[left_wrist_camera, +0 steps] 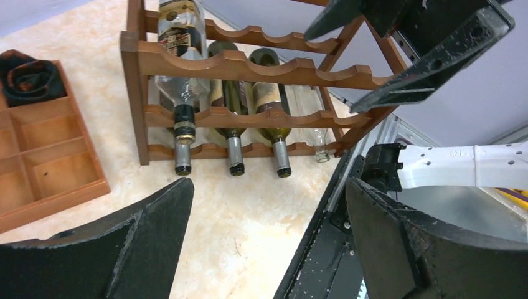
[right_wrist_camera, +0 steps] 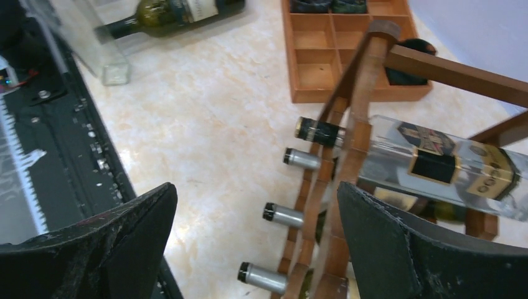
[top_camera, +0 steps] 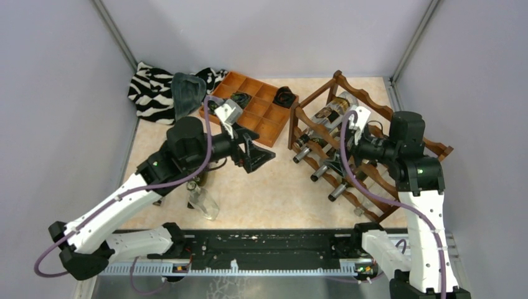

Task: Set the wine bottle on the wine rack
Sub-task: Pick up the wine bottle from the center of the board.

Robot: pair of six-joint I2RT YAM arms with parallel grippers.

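The wine rack (top_camera: 373,99) stands at the right of the table, also in the left wrist view (left_wrist_camera: 236,65) and the right wrist view (right_wrist_camera: 367,68). A clear wine bottle with a dark label (top_camera: 333,112) lies on an upper tier (left_wrist_camera: 180,37), neck toward the table's middle (right_wrist_camera: 436,162). Several bottles with silver caps (left_wrist_camera: 233,149) fill a lower tier. My left gripper (top_camera: 264,156) hangs open over bare table left of the rack (left_wrist_camera: 268,187). My right gripper (top_camera: 333,163) is open beside the rack's front (right_wrist_camera: 256,190), holding nothing.
A clear bottle (top_camera: 203,202) lies on the table near the left arm (right_wrist_camera: 93,43), a green bottle (right_wrist_camera: 174,12) beside it. An orange-brown compartment tray (top_camera: 261,124) with dark rolled items (top_camera: 285,95) sits at the back. A zebra cloth (top_camera: 152,90) lies back left.
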